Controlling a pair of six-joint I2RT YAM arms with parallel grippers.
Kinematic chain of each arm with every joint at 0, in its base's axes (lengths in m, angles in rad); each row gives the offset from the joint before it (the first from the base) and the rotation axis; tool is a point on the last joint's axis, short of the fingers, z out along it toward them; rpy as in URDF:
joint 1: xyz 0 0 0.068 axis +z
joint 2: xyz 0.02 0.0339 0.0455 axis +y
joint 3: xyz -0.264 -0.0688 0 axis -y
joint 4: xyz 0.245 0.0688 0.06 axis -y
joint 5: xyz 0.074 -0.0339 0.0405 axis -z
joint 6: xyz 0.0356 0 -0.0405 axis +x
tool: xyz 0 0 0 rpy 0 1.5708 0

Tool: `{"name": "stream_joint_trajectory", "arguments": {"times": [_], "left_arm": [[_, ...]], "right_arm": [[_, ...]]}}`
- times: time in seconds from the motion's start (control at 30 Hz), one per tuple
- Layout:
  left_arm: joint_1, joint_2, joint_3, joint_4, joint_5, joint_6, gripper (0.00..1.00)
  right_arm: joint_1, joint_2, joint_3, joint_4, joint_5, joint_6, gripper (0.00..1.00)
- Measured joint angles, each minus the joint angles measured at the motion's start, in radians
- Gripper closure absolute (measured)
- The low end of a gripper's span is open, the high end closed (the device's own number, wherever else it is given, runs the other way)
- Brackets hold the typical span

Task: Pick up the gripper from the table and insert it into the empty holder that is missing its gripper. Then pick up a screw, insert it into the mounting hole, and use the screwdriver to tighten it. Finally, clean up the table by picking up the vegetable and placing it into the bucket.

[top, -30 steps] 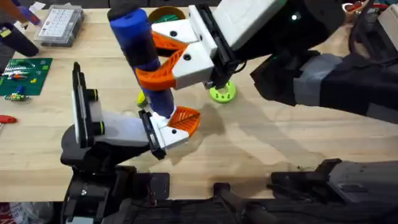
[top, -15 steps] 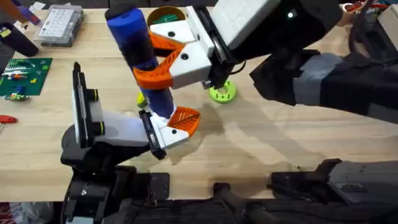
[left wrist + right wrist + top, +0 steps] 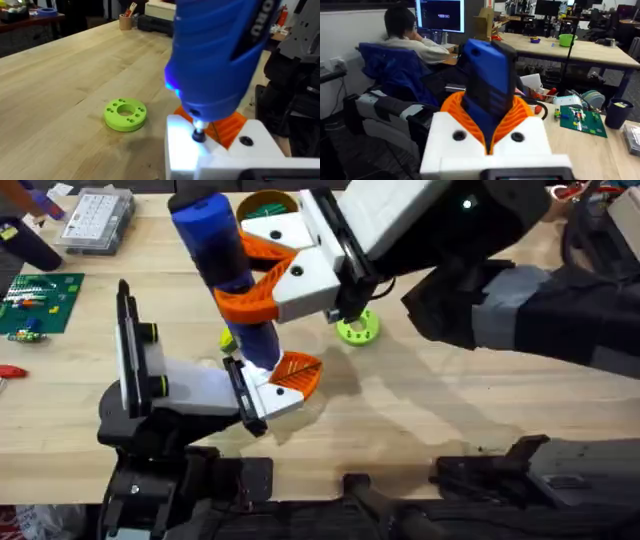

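My right gripper (image 3: pixel 235 275) reaches across from the right and is shut on the blue screwdriver (image 3: pixel 210 230), holding it nearly upright; its orange pads clamp the blue body (image 3: pixel 487 70). The screwdriver (image 3: pixel 215 55) points down, and its lit bit (image 3: pixel 198 134) presses onto a white gripper part (image 3: pixel 210 155) with an orange ribbed pad at my left arm's end. My left gripper (image 3: pixel 285 380) sits low over the table right under the bit. The screw is hidden. A bit of the yellow-green vegetable (image 3: pixel 228 338) peeks out behind the screwdriver. The bucket (image 3: pixel 262 196) stands at the back, partly covered by my right gripper.
A lime-green disc with holes (image 3: pixel 357 328) (image 3: pixel 125 114) lies right of the screwdriver. A clear parts box (image 3: pixel 95 220) and a green circuit board (image 3: pixel 35 300) sit at the back left. Bare wood stretches across the table's right half under my right arm.
The screwdriver and my right gripper shifted very slightly to the left a second ago and have held still since. My left arm has not moved.
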Motion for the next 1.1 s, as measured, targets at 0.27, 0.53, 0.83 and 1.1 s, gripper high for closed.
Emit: {"name": "stream_joint_trajectory", "arguments": {"times": [0.27,0.53,0.83,1.1], "left_arm": [[0.0,0.0,0.0,0.0,-0.001,0.0,0.996],[0.0,0.0,0.0,0.0,-0.001,0.0,0.996],[0.0,0.0,0.0,0.0,0.0,0.0,0.996],[0.0,0.0,0.0,0.0,0.0,0.0,0.996]], "right_arm": [[0.0,0.001,0.0,0.036,-0.002,0.001,0.978],[0.002,0.002,0.0,0.049,-0.005,0.005,0.978],[0.002,0.002,0.0,0.047,-0.014,0.007,0.978],[0.002,0.002,0.0,0.05,-0.035,0.02,0.978]]}}
